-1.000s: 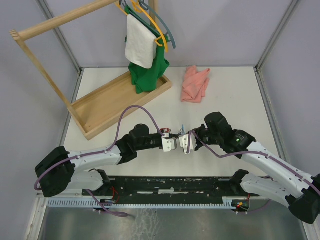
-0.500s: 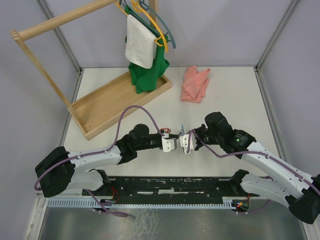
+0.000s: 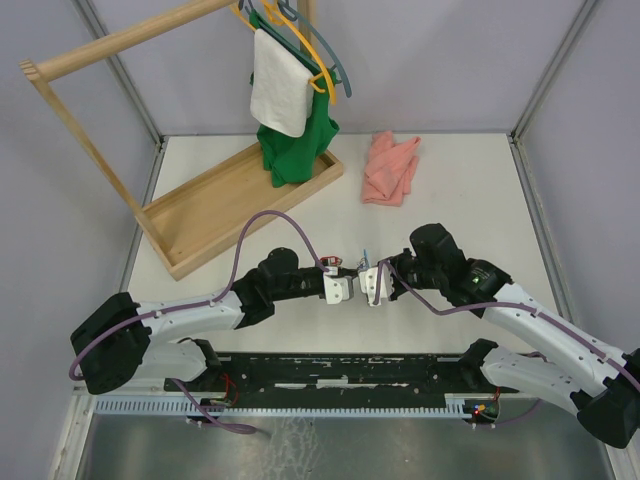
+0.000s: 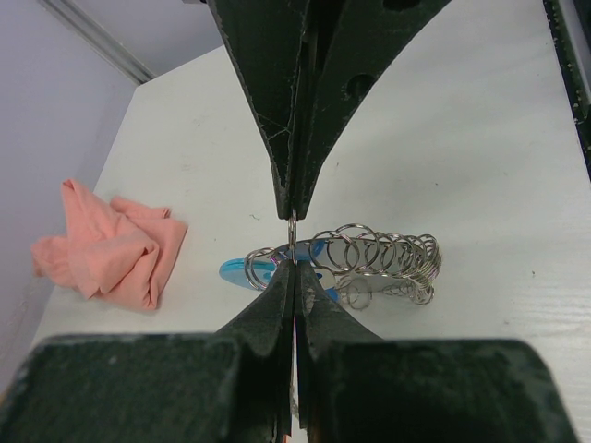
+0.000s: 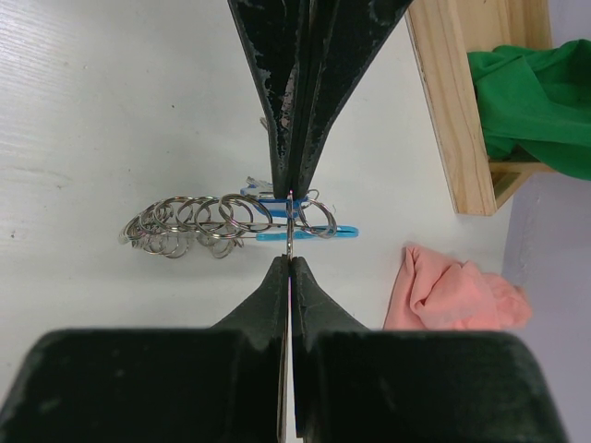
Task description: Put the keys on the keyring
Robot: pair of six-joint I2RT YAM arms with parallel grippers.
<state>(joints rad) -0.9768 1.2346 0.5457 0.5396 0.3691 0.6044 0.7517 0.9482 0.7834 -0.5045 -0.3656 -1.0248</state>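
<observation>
The keyring (image 4: 379,263) is a single coil of overlapping silver rings, hanging in the air above the white table (image 3: 470,190) at the point where the two arms meet. Its long axis runs near to far, crosswise to the arms. The coiled end points toward the near edge and the blue end toward the far side.

Two blue tags (image 4: 242,269) show at that far end, one flat and oblong, the other half hidden among the rings. In the top view there is one small red tag (image 3: 333,263) just beside the left fingertips. The key blades are too small to pick out from the wire.

The left gripper (image 4: 294,268) and right gripper (image 5: 290,260) face each other tip to tip. Both have their fingers pressed together, and each is nipping the same thin silver ring (image 4: 292,235), seen edge-on between them. I can't tell whether that ring is joined to the coil.

Farther out, one crumpled pink cloth (image 3: 390,168) lies well apart on the far side. One wooden rack (image 3: 215,210) stands at the far left, carrying one green garment (image 3: 290,150) and one white towel (image 3: 278,90) on hangers.
</observation>
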